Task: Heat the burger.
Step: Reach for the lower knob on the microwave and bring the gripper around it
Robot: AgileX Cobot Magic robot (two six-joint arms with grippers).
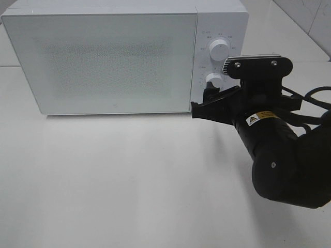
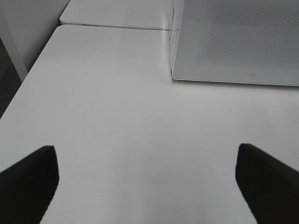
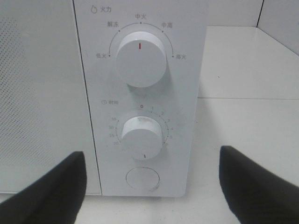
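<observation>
- We cannot see the burger in any view, so we cannot tell its look or where it is. The dotted window gives us nothing of the oven's inside.
- A white microwave stands on the white worktop, filling the exterior high view from 10 to 1 o'clock. Its door is closed, flush with the control panel on its 3 o'clock side.
- On the panel we see an upper knob whose red line points to 12 o'clock on its dial. Below it is a lower knob ringed with small numbers, a small dark mark at its 6 o'clock. A round button sits under both.
- The right gripper reaches in from 3 o'clock of the exterior high view on a black arm, and its tips are still well short of the lower knob. They do not touch it.
- In the right wrist view its dark fingers stand wide apart, one before the door's edge and one past the panel's far edge, with nothing between them but the panel in the background. We take it as spread wide and holding nothing.
- The left gripper is also spread wide and holds nothing. Its two dark fingers hang over bare worktop, with the microwave's lower corner well apart from them.
</observation>
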